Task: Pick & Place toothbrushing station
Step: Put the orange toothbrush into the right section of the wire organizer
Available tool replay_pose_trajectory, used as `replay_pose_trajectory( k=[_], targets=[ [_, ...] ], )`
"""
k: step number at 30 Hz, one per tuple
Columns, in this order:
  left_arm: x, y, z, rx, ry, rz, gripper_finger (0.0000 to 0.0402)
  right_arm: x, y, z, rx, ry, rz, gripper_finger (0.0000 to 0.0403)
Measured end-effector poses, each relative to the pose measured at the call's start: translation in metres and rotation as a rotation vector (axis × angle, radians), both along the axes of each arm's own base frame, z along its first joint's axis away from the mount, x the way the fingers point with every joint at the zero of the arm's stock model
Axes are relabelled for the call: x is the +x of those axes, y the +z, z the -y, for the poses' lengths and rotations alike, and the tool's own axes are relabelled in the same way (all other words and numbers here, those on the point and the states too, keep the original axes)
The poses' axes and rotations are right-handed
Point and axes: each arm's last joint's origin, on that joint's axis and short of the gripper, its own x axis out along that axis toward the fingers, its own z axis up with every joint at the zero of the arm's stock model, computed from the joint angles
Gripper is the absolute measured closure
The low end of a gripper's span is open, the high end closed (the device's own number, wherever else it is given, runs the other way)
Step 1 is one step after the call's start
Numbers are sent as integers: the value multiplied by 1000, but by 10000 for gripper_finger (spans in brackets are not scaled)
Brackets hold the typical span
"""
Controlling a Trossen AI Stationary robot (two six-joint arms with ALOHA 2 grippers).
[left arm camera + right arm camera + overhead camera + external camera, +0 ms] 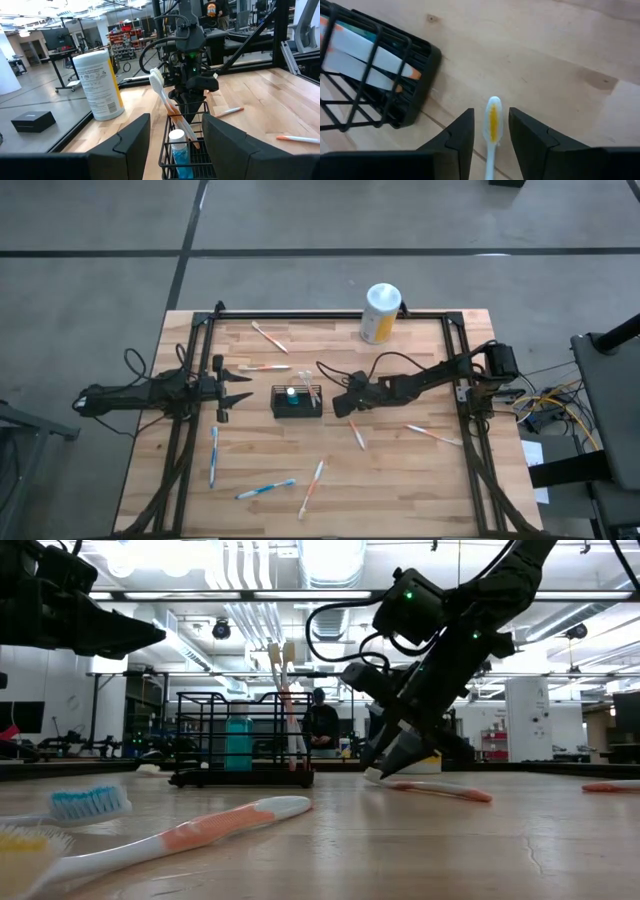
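The toothbrushing station, a small black wire basket (297, 400), stands mid-table on its base, with toothbrushes (170, 107) and a blue tube (179, 150) standing in it. Just right of it lies a white toothbrush with a yellow-bristled head (492, 120) and an orange handle (440, 789), flat on the wood. My right gripper (491, 132) slants down over that head, open, one finger on either side, with a gap showing on both sides. My left gripper (235, 385) hangs open and level, left of the basket (187, 150).
A white and yellow canister (380, 312) stands at the far edge. Loose toothbrushes lie about the table: far left (270, 337), left of the basket (265, 367), near left (213, 455), near middle (312, 485) and right (433, 435). A person (320, 725) is behind the table.
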Motion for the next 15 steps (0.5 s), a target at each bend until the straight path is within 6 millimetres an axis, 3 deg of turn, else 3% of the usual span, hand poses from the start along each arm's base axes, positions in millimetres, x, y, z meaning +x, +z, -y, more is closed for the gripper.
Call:
replay_pose_trajectory(
  k=[15],
  targets=[
    [0,0,0,0,0,0,215,-1,-1,0,15,-18,-13,381]
  ],
)
